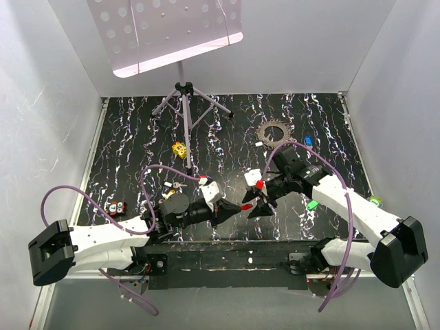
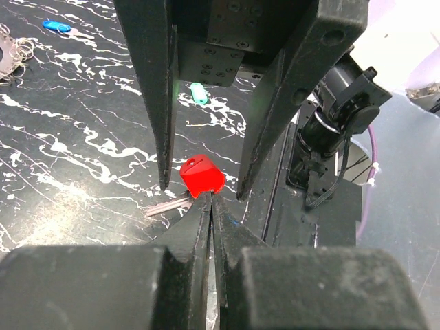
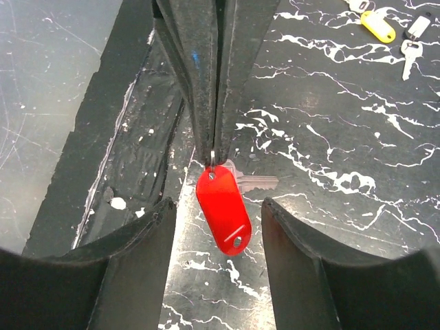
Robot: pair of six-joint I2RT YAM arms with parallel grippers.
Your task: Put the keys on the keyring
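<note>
My left gripper [image 1: 237, 207] is shut on a small metal ring [image 3: 213, 159] that carries a red plastic tag [image 3: 223, 210] and a silver key [image 3: 258, 182], held well above the table near its front edge. In the left wrist view the red tag sits just past the shut fingertips [image 2: 210, 199], with the key blade [image 2: 167, 205] beside it. My right gripper [image 1: 256, 204] is open, with one finger on each side of the tag [image 3: 216, 204], not touching it. A green key [image 1: 312, 204] and a blue key [image 1: 308, 141] lie on the table.
A metal sprocket [image 1: 273, 132] with loose rings lies at the back right. A music stand's tripod [image 1: 182, 96] stands at the back. A yellow dotted block [image 1: 179, 148] and a few keys [image 1: 175, 185] lie left of centre. White walls enclose the table.
</note>
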